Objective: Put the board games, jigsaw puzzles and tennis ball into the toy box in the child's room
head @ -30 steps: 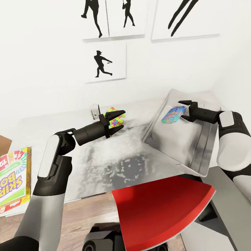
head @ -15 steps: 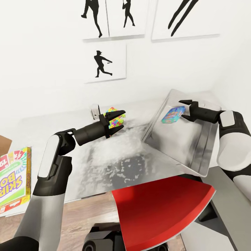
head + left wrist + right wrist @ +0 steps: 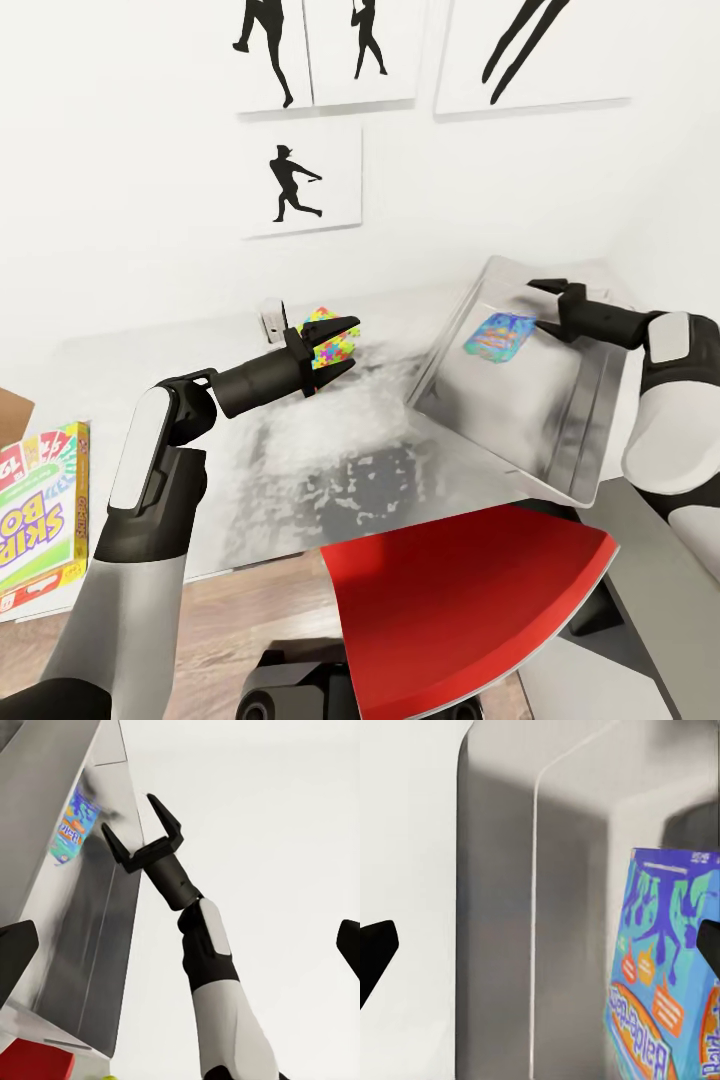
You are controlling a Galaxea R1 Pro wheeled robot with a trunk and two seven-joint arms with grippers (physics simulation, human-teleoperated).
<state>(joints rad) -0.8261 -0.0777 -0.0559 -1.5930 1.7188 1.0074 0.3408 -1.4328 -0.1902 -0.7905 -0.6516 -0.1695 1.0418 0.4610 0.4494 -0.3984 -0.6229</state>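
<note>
From the head camera there are two claws, one grey toy box, one small blue game box, one puzzle square, one Skip-Bo box and four black ball-player prints on the white wall. The left claw is open and empty by the puzzle square, which has bright yellow, pink, green and blue pieces, and rests on the table. The toy box is upright on its bottom, off to the right of that claw, with its open side facing up. The blue game box is inside it, against the grey bottom. Its long side runs slanting, with the far end higher. The right claw is just beside the blue box with its two fingers spread wide and nothing between them. It has let go. The Skip-Bo box lies flat, well apart from the left claw, behind it near that arm's shoulder. One red chair is close to the robot's body.

From the left wrist camera, one right claw is open like a fork at the rim of the toy box. One blue game box is in the box, just beyond that claw.

From the right wrist camera, one blue game box stands near the black fingertips, inside the toy box. The tips are far apart and hold nothing.
</note>
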